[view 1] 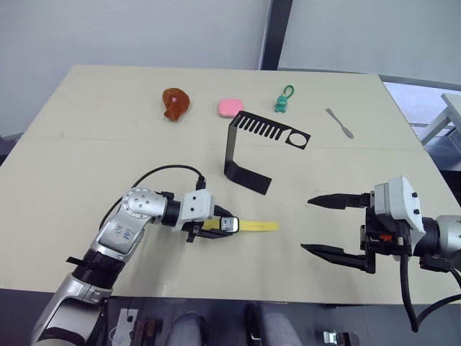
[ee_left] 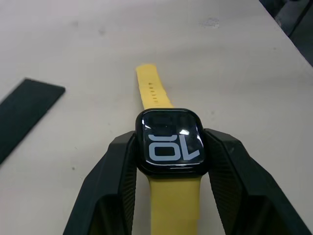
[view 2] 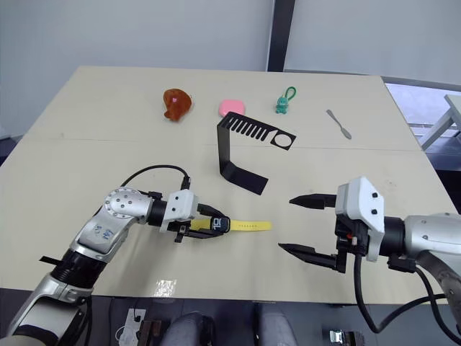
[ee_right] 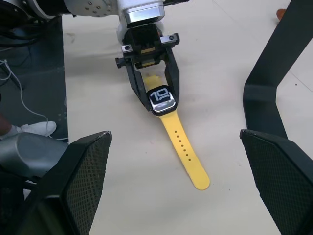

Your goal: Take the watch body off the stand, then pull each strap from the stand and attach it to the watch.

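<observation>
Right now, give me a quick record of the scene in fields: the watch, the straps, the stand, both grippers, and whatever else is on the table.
watch body: clamped between the left gripper's fingers, low over the table
straps: one yellow strap runs out from the watch body toward the right gripper, lying flat; a second yellow strap joins the body's near edge, between the fingers
stand: upright mid-table, nothing on its slotted arm
right gripper: open, holding nothing, clear of the strap tip
far edge: brown figure, pink pad, green keyring figure, grey spatula
</observation>
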Robot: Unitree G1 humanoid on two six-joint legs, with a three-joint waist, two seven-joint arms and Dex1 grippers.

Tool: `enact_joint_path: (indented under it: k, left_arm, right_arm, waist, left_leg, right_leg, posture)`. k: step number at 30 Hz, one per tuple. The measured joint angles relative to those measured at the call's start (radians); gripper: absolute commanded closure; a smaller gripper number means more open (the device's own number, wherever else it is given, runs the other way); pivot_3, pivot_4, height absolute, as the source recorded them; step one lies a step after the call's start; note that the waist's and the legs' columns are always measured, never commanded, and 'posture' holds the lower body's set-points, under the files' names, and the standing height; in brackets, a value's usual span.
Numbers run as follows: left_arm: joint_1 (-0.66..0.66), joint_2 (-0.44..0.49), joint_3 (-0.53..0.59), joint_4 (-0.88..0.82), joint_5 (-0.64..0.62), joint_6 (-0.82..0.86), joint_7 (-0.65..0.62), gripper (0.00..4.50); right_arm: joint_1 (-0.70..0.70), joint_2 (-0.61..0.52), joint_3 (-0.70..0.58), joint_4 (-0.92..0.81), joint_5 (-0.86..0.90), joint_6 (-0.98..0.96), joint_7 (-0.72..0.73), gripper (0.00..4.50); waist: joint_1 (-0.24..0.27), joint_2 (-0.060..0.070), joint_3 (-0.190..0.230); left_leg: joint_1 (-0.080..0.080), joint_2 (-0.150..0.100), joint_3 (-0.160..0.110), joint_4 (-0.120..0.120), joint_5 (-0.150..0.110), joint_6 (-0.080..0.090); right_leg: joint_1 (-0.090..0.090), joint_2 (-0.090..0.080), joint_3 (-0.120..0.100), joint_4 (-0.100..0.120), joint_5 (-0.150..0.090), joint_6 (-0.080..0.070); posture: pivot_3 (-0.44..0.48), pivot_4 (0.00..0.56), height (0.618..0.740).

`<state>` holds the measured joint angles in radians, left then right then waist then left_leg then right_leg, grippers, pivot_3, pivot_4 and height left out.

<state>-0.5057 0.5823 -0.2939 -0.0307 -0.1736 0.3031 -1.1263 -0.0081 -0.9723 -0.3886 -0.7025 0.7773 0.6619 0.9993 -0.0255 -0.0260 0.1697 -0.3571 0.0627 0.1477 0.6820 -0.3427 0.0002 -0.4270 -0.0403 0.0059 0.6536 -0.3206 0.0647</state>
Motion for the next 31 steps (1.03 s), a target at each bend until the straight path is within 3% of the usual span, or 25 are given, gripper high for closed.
enact_joint_path:
  k: [3, 5, 7, 8, 10, 14, 16, 19, 22, 24, 31]
  left_arm:
    - [0.000, 0.004, -0.039, 0.012, 0.035, 0.031, 0.000, 2.90]
    - [0.000, 0.004, -0.054, 0.021, 0.063, 0.015, 0.005, 1.87]
    - [-0.001, 0.000, -0.056, 0.019, 0.067, 0.026, 0.011, 1.20]
    - [-0.001, -0.008, -0.057, 0.015, 0.067, 0.037, 0.011, 0.57]
    - [0.010, 0.008, -0.055, -0.014, 0.055, 0.050, -0.001, 0.06]
    - [0.089, 0.150, 0.047, -0.150, -0.034, 0.102, -0.073, 0.06]
    - [0.197, 0.305, 0.249, -0.244, -0.202, 0.181, -0.169, 0.06]
    - [0.256, 0.463, 0.497, -0.275, -0.360, 0.305, -0.247, 0.06]
    - [0.364, 0.589, 0.665, -0.262, -0.427, 0.392, -0.337, 0.06]
    - [0.438, 0.623, 0.766, -0.221, -0.435, 0.410, -0.373, 0.06]
    - [0.515, 0.621, 0.893, -0.163, -0.404, 0.355, -0.363, 0.06]
  right_arm:
    - [0.025, 0.000, 0.000, 0.000, -0.002, -0.005, 0.000, 0.04]
    - [0.030, 0.000, 0.000, 0.000, -0.003, -0.008, 0.000, 0.00]
    - [0.031, 0.000, 0.000, 0.000, -0.004, -0.008, 0.000, 0.00]
    - [0.033, 0.000, 0.000, 0.000, -0.005, -0.009, 0.000, 0.00]
    - [0.039, 0.000, 0.000, 0.000, -0.007, -0.011, 0.000, 0.00]
    - [0.103, -0.004, -0.040, 0.001, -0.006, -0.009, 0.019, 0.00]
    - [0.162, -0.013, -0.123, 0.008, 0.012, -0.002, 0.055, 0.00]
    - [0.191, -0.028, -0.212, 0.026, 0.082, 0.035, 0.091, 0.00]
    - [0.206, -0.047, -0.280, 0.042, 0.148, 0.074, 0.117, 0.00]
    - [0.219, -0.059, -0.319, 0.053, 0.167, 0.088, 0.137, 0.00]
    - [0.225, -0.096, -0.369, 0.133, 0.154, 0.090, 0.184, 0.00]
  waist:
    - [0.001, 0.000, 0.000]
    - [0.001, 0.000, 0.000]
    - [0.001, 0.000, 0.000]
    - [0.001, 0.000, 0.000]
    - [0.001, 0.000, 0.000]
    - [-0.007, 0.000, 0.000]
    - [-0.012, -0.002, 0.001]
    - [-0.005, -0.002, 0.001]
    - [-0.002, -0.001, 0.001]
    - [-0.002, -0.001, 0.001]
    - [-0.003, -0.002, 0.001]
  left_leg:
    - [0.000, 0.000, 0.000, 0.000, 0.000, 0.000]
    - [0.000, 0.000, 0.000, 0.000, 0.000, 0.000]
    - [0.000, 0.000, 0.000, 0.000, 0.000, 0.000]
    - [0.000, 0.000, 0.000, 0.000, 0.000, 0.000]
    - [0.000, 0.000, 0.000, 0.000, 0.000, 0.000]
    - [0.000, 0.002, 0.000, -0.001, 0.000, -0.002]
    - [0.001, 0.004, 0.000, -0.002, 0.000, -0.004]
    - [0.004, 0.002, -0.001, -0.001, 0.000, -0.004]
    - [0.004, 0.002, -0.001, -0.002, -0.001, -0.003]
    - [0.004, 0.002, -0.001, -0.003, -0.002, -0.002]
    - [0.004, 0.002, 0.000, -0.003, -0.003, -0.002]
  right_leg:
    - [0.000, 0.000, 0.000, 0.000, 0.000, 0.000]
    - [0.000, 0.000, 0.000, 0.000, 0.000, 0.000]
    - [0.000, 0.000, 0.000, 0.000, 0.000, 0.000]
    - [0.000, 0.000, 0.000, 0.000, 0.000, 0.000]
    - [0.000, 0.000, 0.000, 0.000, 0.000, 0.000]
    - [-0.001, 0.000, 0.000, 0.001, -0.001, -0.001]
    - [-0.002, 0.000, -0.001, 0.003, -0.002, -0.004]
    - [0.001, -0.001, -0.001, 0.003, -0.002, -0.004]
    - [0.002, -0.001, -0.002, 0.000, -0.003, -0.004]
    - [0.002, -0.001, -0.002, 0.000, -0.003, -0.003]
    - [0.002, -0.001, -0.002, -0.001, -0.003, -0.003]
  posture:
    - [0.000, 0.150, 0.740]
    - [0.000, 0.150, 0.740]
    - [0.000, 0.150, 0.740]
    - [0.000, 0.150, 0.740]
    - [0.000, 0.150, 0.740]
    - [0.000, 0.150, 0.740]
    - [0.000, 0.150, 0.740]
    - [0.000, 0.150, 0.740]
    - [0.000, 0.150, 0.740]
    - [0.000, 0.150, 0.740]
    - [0.000, 0.150, 0.740]
